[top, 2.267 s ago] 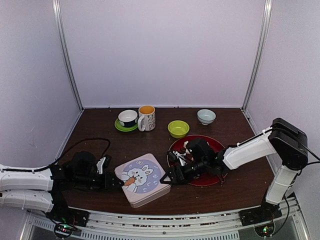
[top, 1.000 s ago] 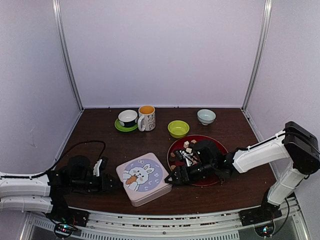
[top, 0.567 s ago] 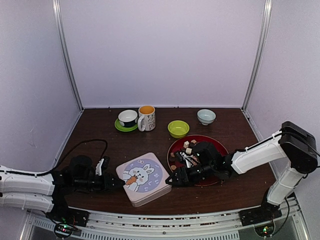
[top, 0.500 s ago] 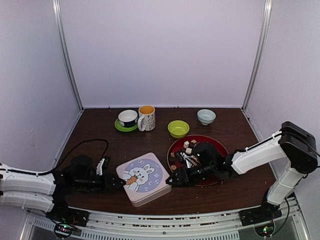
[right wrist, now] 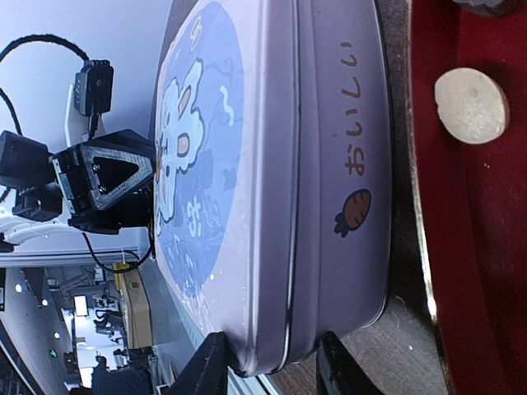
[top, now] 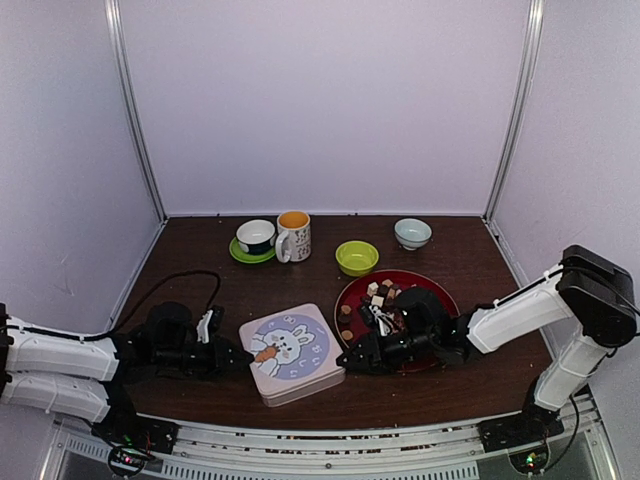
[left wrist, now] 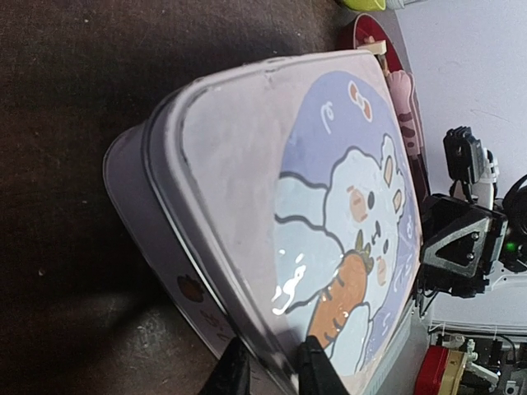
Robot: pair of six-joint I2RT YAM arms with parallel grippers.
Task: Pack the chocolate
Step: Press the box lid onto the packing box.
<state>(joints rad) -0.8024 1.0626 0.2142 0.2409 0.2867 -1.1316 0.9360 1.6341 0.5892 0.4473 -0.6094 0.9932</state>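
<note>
While tin (top: 295, 352) sits beside plate (top: 405, 276) | left claw (left wrist: 272, 364) pinches rim (left wrist: 169, 185) | right claw (right wrist: 268, 358): grip unclear

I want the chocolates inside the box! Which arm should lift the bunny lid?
Probably left. The left gripper straddles only the bunny lid's rim, so it could lift it. The right gripper spans the tin's whole side, lid and base, better for steadying.
</note>
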